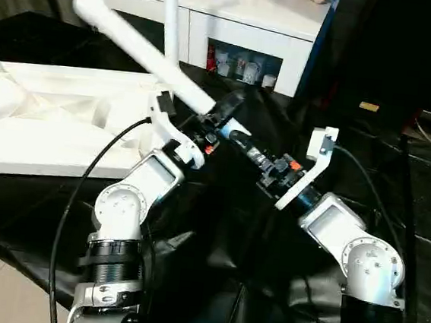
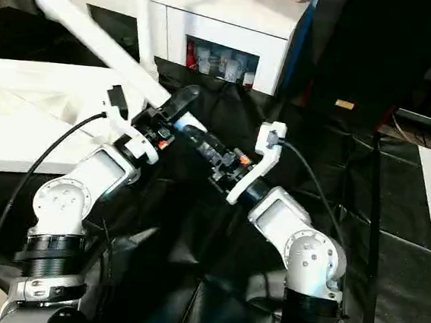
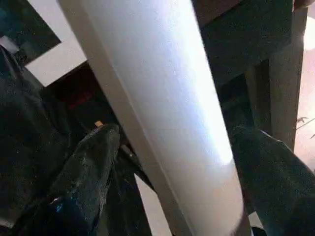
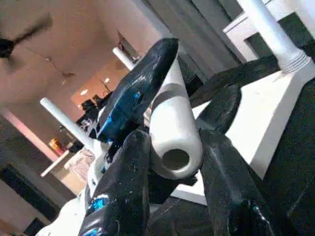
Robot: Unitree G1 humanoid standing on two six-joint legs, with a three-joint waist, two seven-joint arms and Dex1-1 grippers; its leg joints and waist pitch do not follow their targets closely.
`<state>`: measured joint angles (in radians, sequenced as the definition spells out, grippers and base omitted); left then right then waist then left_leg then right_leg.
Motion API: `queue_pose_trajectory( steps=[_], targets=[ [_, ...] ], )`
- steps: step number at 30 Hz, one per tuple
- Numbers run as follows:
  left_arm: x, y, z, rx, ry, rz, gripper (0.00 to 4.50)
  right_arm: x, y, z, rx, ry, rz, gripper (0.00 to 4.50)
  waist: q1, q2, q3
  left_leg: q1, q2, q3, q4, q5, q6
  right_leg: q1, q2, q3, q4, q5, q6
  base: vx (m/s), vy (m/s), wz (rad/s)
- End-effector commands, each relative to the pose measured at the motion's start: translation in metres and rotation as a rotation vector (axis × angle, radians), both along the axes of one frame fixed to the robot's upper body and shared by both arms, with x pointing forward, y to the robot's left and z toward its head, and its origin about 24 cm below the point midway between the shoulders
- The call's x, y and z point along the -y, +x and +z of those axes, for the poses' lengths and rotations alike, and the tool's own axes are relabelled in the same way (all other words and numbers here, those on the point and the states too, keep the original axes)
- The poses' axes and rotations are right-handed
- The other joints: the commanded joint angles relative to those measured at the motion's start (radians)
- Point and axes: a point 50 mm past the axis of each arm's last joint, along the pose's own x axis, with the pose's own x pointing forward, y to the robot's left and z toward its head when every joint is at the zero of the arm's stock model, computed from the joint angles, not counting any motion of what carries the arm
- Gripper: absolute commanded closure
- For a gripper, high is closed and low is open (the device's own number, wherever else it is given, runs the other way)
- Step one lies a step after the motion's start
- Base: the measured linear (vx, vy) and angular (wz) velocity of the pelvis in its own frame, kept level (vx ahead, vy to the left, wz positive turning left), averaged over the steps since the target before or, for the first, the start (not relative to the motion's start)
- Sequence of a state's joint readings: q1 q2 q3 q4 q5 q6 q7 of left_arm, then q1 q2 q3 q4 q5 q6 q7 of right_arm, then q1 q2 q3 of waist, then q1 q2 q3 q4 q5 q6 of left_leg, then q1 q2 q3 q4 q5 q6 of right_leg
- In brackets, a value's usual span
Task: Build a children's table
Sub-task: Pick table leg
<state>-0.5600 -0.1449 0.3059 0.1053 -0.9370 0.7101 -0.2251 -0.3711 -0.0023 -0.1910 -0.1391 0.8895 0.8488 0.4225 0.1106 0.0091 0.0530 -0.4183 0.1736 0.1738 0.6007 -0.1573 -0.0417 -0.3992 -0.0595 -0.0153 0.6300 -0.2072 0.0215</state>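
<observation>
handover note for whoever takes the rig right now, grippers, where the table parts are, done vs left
Left gripper: shut on the loose leg near its lower end; the leg slants up and away to the robot's left.
Right gripper: shut on the same leg at its open end, a finger on each side.
Table top: lying underside up on the black cloth to the robot's left.
Done: three standing legs are upright at the top's corners.
Left: fit the held leg into a corner; no other legs remain.

Both end effectors, left (image 1: 218,117) and right (image 1: 242,140), clamp a tilted white table leg (image 1: 138,49).
</observation>
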Motion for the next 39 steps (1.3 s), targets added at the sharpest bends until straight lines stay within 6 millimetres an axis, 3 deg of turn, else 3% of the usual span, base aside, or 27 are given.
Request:
queue_pose_trajectory(
  steps=[1,19,22,24,25,26,27,30,31,33,34,36,37,39],
  targets=[
    [0.001,0.000,0.001,-0.004,-0.001,0.003,0.82,0.003,0.000,0.008,0.033,0.026,-0.011,3.36,-0.001,-0.005,-0.071,0.034,0.041,-0.016,-0.071,-0.158,-0.049,0.040,-0.065,0.027,-0.079,-0.097,-0.116,0.000,0.000,0.00],
    [0.002,-0.003,0.005,0.014,-0.032,-0.033,2.34,0.005,0.005,0.006,0.032,-0.034,-0.078,3.36,0.000,-0.007,-0.072,0.034,0.041,-0.015,-0.069,-0.151,-0.048,0.041,-0.065,0.027,-0.078,-0.092,-0.121,0.000,0.000,0.00],
    [-0.005,-0.001,0.007,0.028,-0.012,0.001,2.52,0.006,0.005,0.005,0.014,-0.008,-0.079,2.66,0.000,-0.004,-0.071,0.035,0.041,-0.015,-0.070,-0.157,-0.048,0.039,-0.064,0.027,-0.079,-0.101,-0.117,0.000,0.000,0.00],
    [-0.008,0.001,0.008,0.031,0.000,0.015,2.60,0.006,0.005,0.005,0.011,0.006,-0.069,2.58,0.000,-0.002,-0.072,0.035,0.041,-0.017,-0.071,-0.155,-0.051,0.038,-0.064,0.027,-0.078,-0.099,-0.113,0.000,0.000,0.00],
    [-0.020,0.004,0.011,0.046,0.034,0.051,2.66,0.005,0.001,0.004,0.015,0.014,-0.043,2.46,0.000,0.006,-0.073,0.035,0.040,-0.017,-0.071,-0.159,-0.056,0.039,-0.063,0.026,-0.076,-0.092,-0.111,0.000,0.000,0.00],
    [-0.028,0.007,0.014,0.059,0.049,0.076,2.75,0.004,-0.003,0.002,0.018,0.011,-0.026,2.33,-0.001,0.003,-0.073,0.036,0.040,-0.019,-0.072,-0.165,-0.058,0.039,-0.061,0.026,-0.077,-0.089,-0.101,0.000,0.000,0.00],
    [-0.031,0.008,0.016,0.063,0.053,0.084,2.83,0.004,-0.004,0.001,0.018,0.008,-0.022,2.25,-0.001,0.009,-0.073,0.035,0.039,-0.021,-0.074,-0.164,-0.061,0.041,-0.060,0.025,-0.076,-0.080,-0.092,0.000,0.000,0.00],
    [-0.039,0.010,0.020,0.085,0.088,0.098,2.98,0.005,-0.007,-0.002,0.015,-0.002,-0.015,2.02,-0.004,0.009,-0.074,0.038,0.040,-0.021,-0.072,-0.171,-0.069,0.038,-0.060,0.025,-0.076,-0.067,-0.096,0.000,0.000,0.00],
    [-0.045,0.013,0.024,0.104,0.111,0.111,3.01,0.009,-0.009,-0.006,0.013,-0.020,-0.012,1.89,-0.002,0.018,-0.074,0.038,0.039,-0.022,-0.073,-0.174,-0.075,0.037,-0.060,0.024,-0.073,-0.070,-0.101,0.000,0.000,0.00],
    [-0.051,0.015,0.029,0.123,0.139,0.120,3.04,0.013,-0.011,-0.009,0.010,-0.036,-0.010,1.77,0.001,0.016,-0.074,0.042,0.039,-0.021,-0.073,-0.195,-0.081,0.036,-0.058,0.025,-0.076,-0.081,-0.097,0.000,0.000,0.00],
    [-0.060,0.018,0.038,0.162,0.218,0.126,3.04,0.024,-0.012,-0.017,-0.006,-0.076,-0.033,1.69,0.002,0.016,-0.074,0.041,0.039,-0.022,-0.075,-0.197,-0.084,0.038,-0.060,0.024,-0.075,-0.084,-0.098,0.000,0.000,0.00],
    [-0.066,0.019,0.041,0.183,0.320,0.111,3.05,0.032,-0.011,-0.019,-0.009,-0.112,-0.070,1.46,0.006,0.032,-0.074,0.044,0.039,-0.026,-0.077,-0.214,-0.102,0.035,-0.059,0.023,-0.073,-0.108,-0.082,0.000,0.000,0.00],
    [-0.067,0.019,0.042,0.200,0.418,0.081,3.05,0.038,-0.006,-0.016,0.005,-0.127,-0.114,1.35,0.003,0.027,-0.073,0.043,0.039,-0.026,-0.079,-0.217,-0.105,0.034,-0.058,0.022,-0.077,-0.108,-0.081,0.000,0.000,0.00],
    [-0.068,0.019,0.041,0.211,0.498,0.055,3.06,0.043,-0.001,-0.013,0.018,-0.136,-0.151,1.15,-0.001,0.030,-0.074,0.044,0.036,-0.024,-0.077,-0.234,-0.110,0.031,-0.059,0.024,-0.075,-0.140,-0.082,0.000,0.000,0.00]
  ],
)
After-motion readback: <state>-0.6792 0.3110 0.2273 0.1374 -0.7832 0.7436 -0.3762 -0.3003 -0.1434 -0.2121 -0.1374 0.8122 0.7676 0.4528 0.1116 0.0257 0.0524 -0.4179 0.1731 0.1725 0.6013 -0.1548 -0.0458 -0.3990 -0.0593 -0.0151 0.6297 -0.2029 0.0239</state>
